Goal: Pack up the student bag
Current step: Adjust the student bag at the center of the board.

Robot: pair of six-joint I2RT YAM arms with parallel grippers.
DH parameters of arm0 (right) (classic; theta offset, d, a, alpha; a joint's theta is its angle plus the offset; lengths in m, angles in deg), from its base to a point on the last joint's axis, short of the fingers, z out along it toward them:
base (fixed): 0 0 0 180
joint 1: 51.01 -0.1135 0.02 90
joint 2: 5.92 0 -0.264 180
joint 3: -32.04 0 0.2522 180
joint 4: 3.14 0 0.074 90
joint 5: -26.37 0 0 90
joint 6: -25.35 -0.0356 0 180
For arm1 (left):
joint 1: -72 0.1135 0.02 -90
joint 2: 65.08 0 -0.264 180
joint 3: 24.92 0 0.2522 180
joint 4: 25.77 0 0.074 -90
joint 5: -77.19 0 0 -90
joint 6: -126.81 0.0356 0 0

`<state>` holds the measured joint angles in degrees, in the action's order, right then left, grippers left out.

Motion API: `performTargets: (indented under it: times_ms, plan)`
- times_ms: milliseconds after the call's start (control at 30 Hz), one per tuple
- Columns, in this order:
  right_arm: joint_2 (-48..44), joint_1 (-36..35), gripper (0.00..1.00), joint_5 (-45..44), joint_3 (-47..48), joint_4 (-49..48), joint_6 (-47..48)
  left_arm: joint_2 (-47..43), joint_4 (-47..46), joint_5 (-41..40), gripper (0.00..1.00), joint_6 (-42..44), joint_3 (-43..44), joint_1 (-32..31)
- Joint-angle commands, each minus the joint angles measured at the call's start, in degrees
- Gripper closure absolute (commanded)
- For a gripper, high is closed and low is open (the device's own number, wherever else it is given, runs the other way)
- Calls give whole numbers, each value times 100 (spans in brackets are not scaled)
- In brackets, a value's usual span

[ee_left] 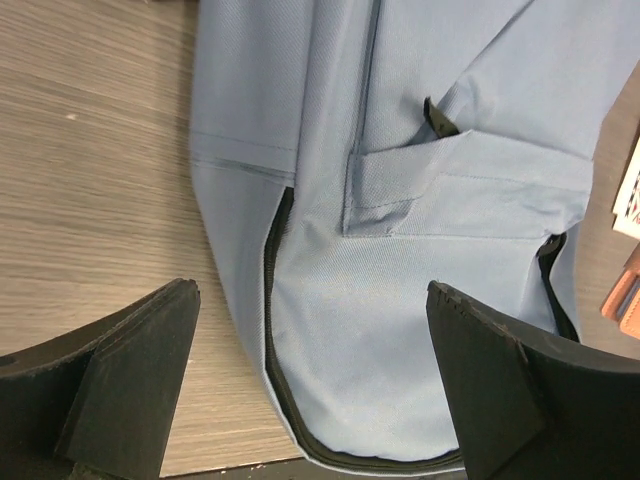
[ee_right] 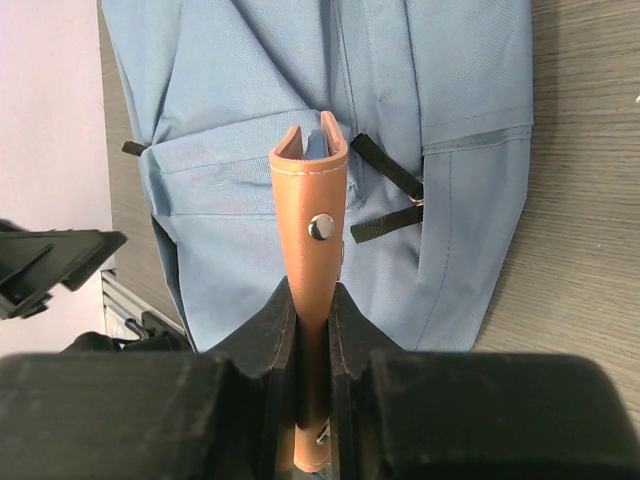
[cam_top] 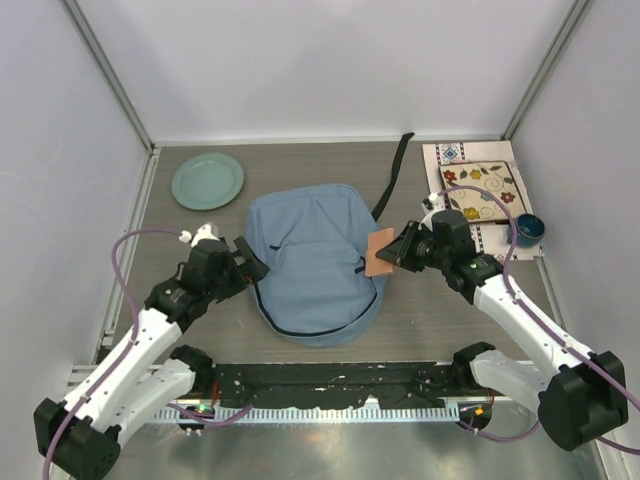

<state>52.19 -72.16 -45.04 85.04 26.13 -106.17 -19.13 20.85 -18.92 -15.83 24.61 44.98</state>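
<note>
The student bag (cam_top: 318, 260) is a large light blue-grey backpack lying flat in the middle of the table, with a dark zipper line round its near edge. My right gripper (cam_top: 396, 250) is shut on a brown leather case (cam_top: 381, 252) with a metal snap and holds it over the bag's right edge; the case (ee_right: 309, 215) points across the bag (ee_right: 230, 120) in the right wrist view. My left gripper (cam_top: 250, 262) is open and empty at the bag's left edge, its fingers (ee_left: 140, 360) straddling the bag's zipper corner (ee_left: 400, 330).
A pale green plate (cam_top: 207, 181) lies at the back left. A flowered tile (cam_top: 484, 192) on a white patterned mat and a small dark blue bowl (cam_top: 528, 229) sit at the back right. A black strap (cam_top: 392, 180) trails from the bag toward the back wall.
</note>
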Motion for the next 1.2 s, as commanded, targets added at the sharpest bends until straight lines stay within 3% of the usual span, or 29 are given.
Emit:
performTargets:
  times_ms: [0,333,767,967,1167]
  plan:
    - [-247,32,99,-197,197,4,-6,-332,1011,-681,0,-54,623,-13]
    - [-493,49,99,-461,207,172,161,703,573,-329,0,272,1819,-223]
    - [-862,76,99,-260,-22,260,258,4016,221,-250,2,2099,4489,-1033]
    - [-968,84,99,-251,-66,330,311,4974,335,-48,4,2601,5070,-1033]
    - [-950,93,99,-189,-84,330,355,5292,423,-408,5,2742,5142,-1033]
